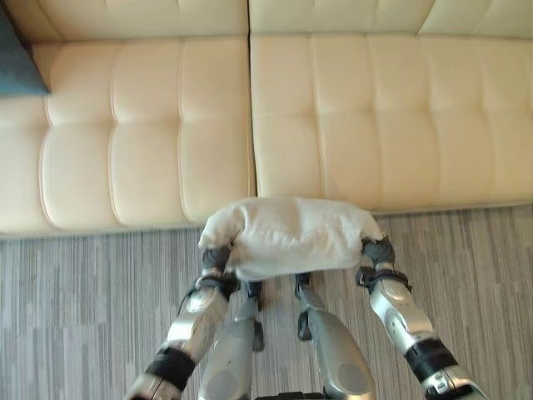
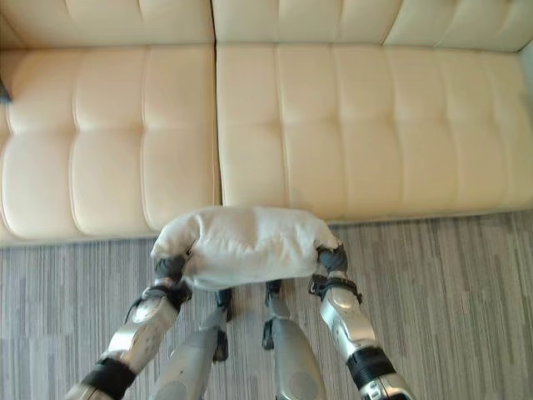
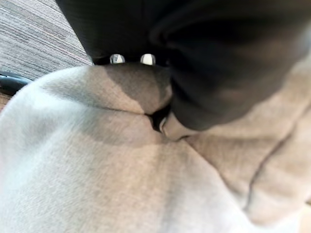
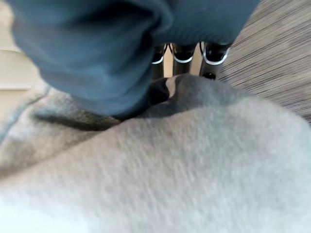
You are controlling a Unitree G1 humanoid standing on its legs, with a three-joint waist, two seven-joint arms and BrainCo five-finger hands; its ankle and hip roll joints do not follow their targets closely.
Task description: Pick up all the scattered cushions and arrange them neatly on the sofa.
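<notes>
White cushion [image 1: 287, 235] is held up between both hands over the striped carpet [image 1: 92, 283], just in front of the cream sofa [image 1: 350, 117]. Left hand [image 1: 215, 260] grips its left end, right hand [image 1: 379, 252] its right end, fingers dug into the fabric. Dark cushion [image 1: 17, 62] lies on the sofa's far left.

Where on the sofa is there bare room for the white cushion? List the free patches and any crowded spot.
The white cushion is held between the left hand and the right hand. The right seat cushion, from the centre seam outward, is bare. The left seat cushion is bare except at its far left, where a dark blue cushion occupies the corner.
</notes>
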